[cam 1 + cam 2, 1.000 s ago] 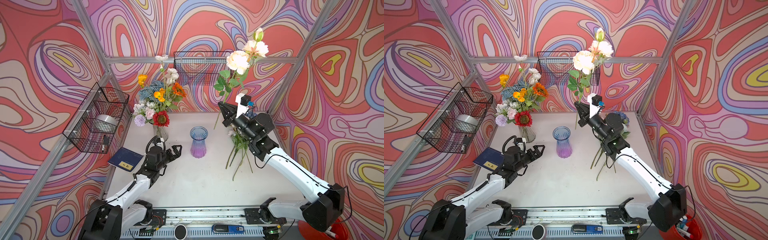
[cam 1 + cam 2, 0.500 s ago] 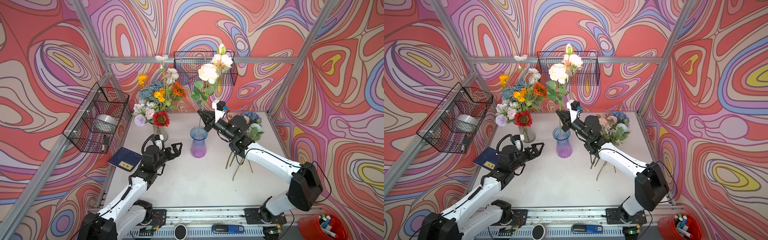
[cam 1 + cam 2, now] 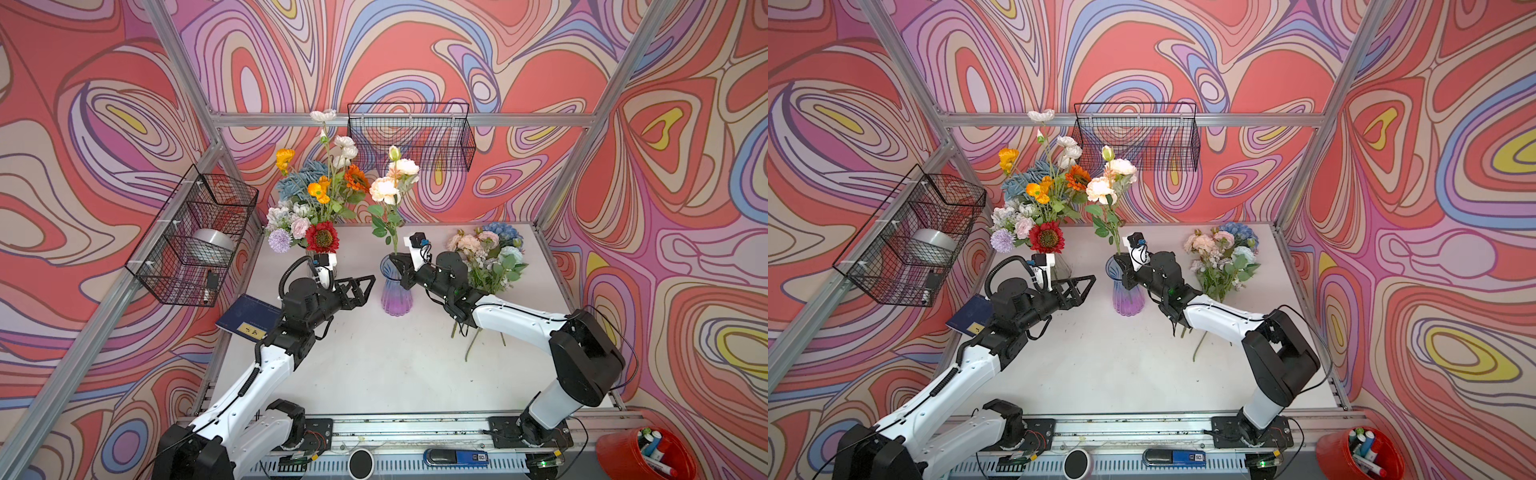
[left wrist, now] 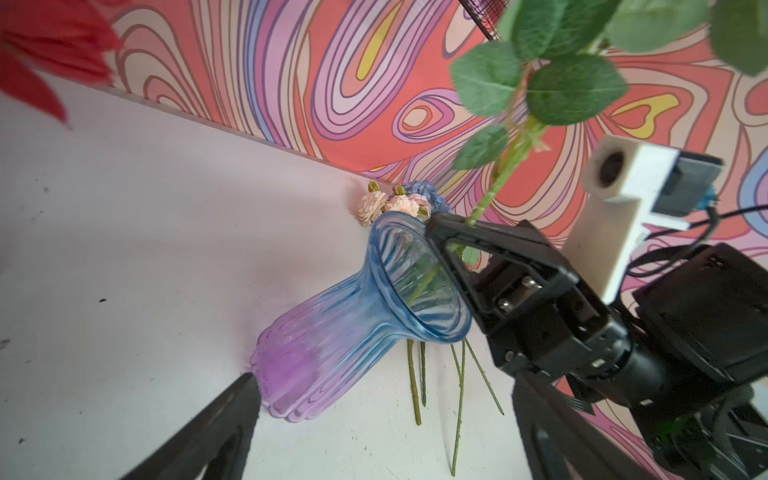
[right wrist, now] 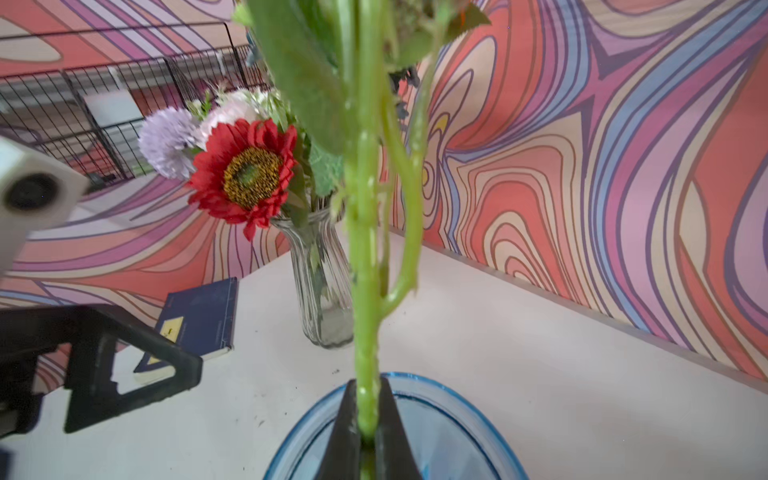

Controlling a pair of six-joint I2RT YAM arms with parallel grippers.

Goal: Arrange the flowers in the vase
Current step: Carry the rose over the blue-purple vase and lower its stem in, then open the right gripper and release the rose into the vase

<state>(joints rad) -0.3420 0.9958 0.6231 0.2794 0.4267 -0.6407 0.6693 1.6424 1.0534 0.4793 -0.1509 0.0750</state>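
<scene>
Roses lead here: we see a peach-and-cream rose spray [image 3: 384, 190] [image 3: 1099, 189] standing nearly upright near the middle of the table [image 3: 395, 365], its green stem passing down through the flared mouth of the blue-to-purple glass vase [image 3: 397, 297] [image 4: 332, 332]. The right gripper [image 3: 394, 259] [image 5: 368, 411] is clamped on that stem just above the vase rim, jaws pressed against it from both sides in the right wrist view. The vase stands upright on the table. Just beside it, on the left, we find the left gripper [image 3: 368, 289] [image 3: 1086, 291] with its jaws spread wide, holding nothing and aimed at the vase without touching it. Behind that arm a clear glass vase [image 5: 322, 286] carries a full bouquet [image 3: 320, 199] of white, orange, dusty-blue and lilac blooms, with a red daisy [image 3: 322, 237] lowest at the front. To the right of the blue vase a loose bunch of flowers [image 3: 486, 253] [image 3: 1223, 253] lies on the table, pink and blue heads toward the back wall, stems toward the front. We also note a navy notebook [image 3: 245, 318] at the table's left edge, a wire basket [image 3: 195, 232] on the left wall, and another wire basket [image 3: 411, 137] on the back wall.
</scene>
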